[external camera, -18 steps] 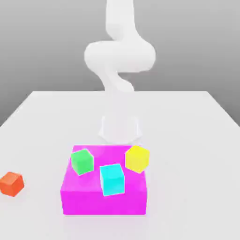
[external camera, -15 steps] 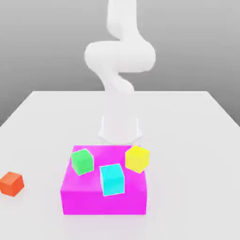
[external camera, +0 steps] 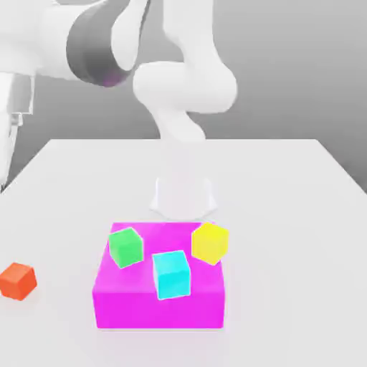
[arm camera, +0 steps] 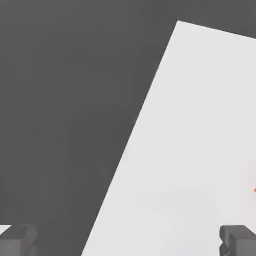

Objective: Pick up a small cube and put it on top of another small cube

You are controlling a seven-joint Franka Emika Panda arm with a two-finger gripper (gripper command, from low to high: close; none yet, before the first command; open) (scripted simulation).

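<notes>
One orange cube (external camera: pixel 18 282): unpicked
Gripper (arm camera: pixel 128 240): wide, empty, probably high
Arm (external camera: pixel 185 87): approach step; next, center over cube, then descend

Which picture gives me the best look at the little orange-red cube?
The exterior view: there the cube sits on the table, with its top and side faces visible. The hand view catches just a tiny orange-red speck at its edge, too little to show any shape.
</notes>
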